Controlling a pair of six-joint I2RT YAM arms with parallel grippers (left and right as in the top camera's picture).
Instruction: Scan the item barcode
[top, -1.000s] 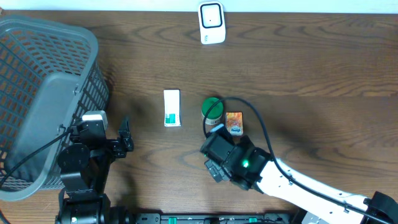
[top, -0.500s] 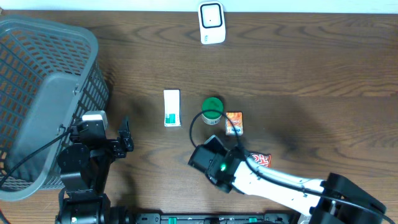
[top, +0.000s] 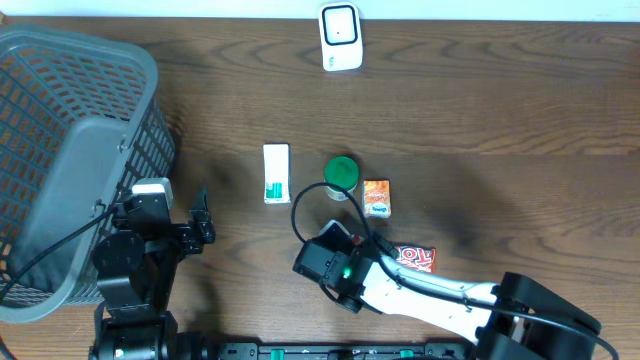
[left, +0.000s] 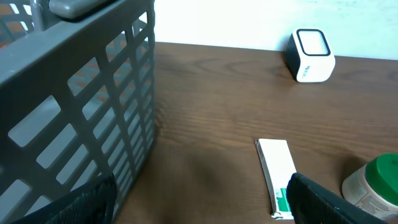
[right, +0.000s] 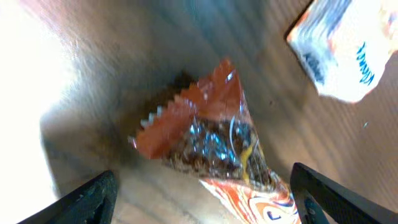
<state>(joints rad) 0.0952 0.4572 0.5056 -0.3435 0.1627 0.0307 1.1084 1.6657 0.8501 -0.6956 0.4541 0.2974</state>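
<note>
Right gripper (right: 205, 202): fingers spread wide at lower corners of wrist view, clamped on nothing. Red crinkled foil snack packet (right: 211, 146) lies on brown wooden table (right: 261, 37) in gap between them; contact unclear. Small orange-and-white carton (right: 342, 56) at upper right. Overhead view: packet lower centre-right; white barcode scanner (top: 340, 37) top centre, well apart. Left gripper (left: 199, 208): jaws apart, empty, near grey plastic mesh basket (left: 81, 93) at left.

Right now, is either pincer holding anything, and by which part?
Nothing is held. Left pincer is open and empty. Right pincer is open above the red snack packet, not gripping it.
</note>
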